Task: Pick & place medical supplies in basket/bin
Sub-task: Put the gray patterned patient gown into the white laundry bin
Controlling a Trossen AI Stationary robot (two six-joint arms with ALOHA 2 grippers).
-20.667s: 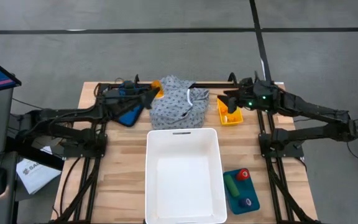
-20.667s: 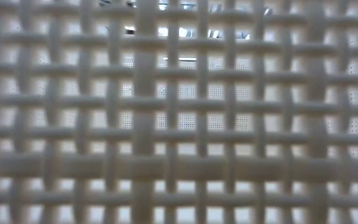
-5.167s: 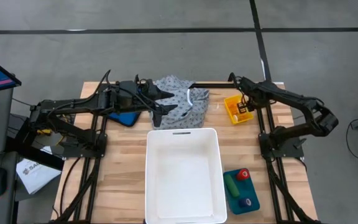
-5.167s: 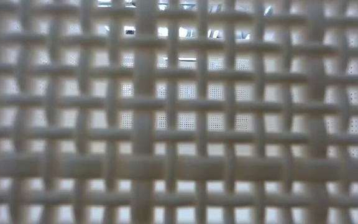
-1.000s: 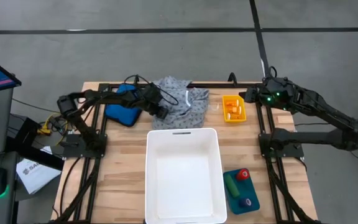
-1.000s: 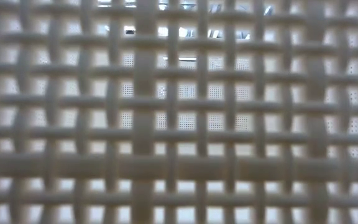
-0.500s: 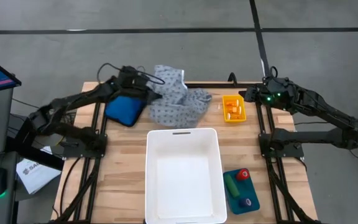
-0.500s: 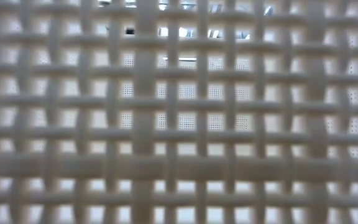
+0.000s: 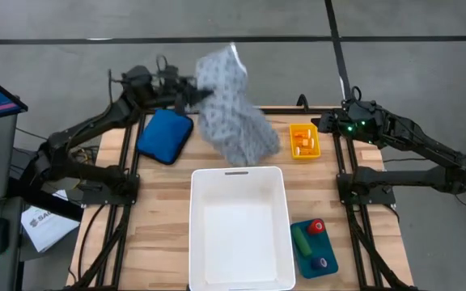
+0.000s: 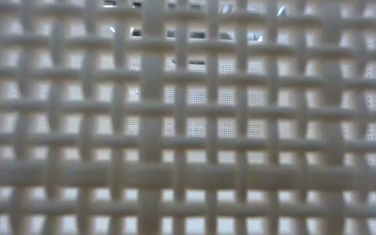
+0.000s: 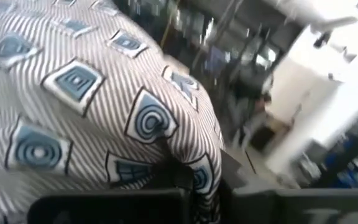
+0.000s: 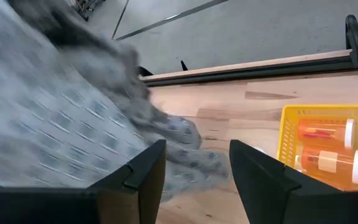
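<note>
The grey-white dotted garment (image 9: 231, 109) hangs from my left gripper (image 9: 191, 90), which is raised over the table's far left and shut on it. The garment's lower end (image 12: 188, 149) rests on the wood. Orange pill bottles (image 9: 302, 142) lie in a yellow tray (image 9: 303, 128). Red, green and purple cylinders (image 9: 307, 237) sit on a blue tray (image 9: 327, 249) at the near right. The white basket (image 9: 277, 234) stands at the near middle. My right gripper (image 12: 194, 168) is open beside the yellow tray, with nothing between its fingers. My left gripper pinches a bunched fold of the garment (image 11: 188, 163) between its two fingers, near the garment's upper end. The cloth hangs below and to the right of the gripper, drawn out long. Its lower end touches the table.
A blue pouch (image 9: 165, 135) lies at the far left under the left arm. The basket's woven wall (image 10: 188, 117) fills the low view. Bare wood shows left of the basket.
My left gripper has gone up and toward the table's far left edge, taking the garment with it. The garment, a heap on the table a second ago, is now drawn up into a long hanging shape, with only its lower end on the table.
</note>
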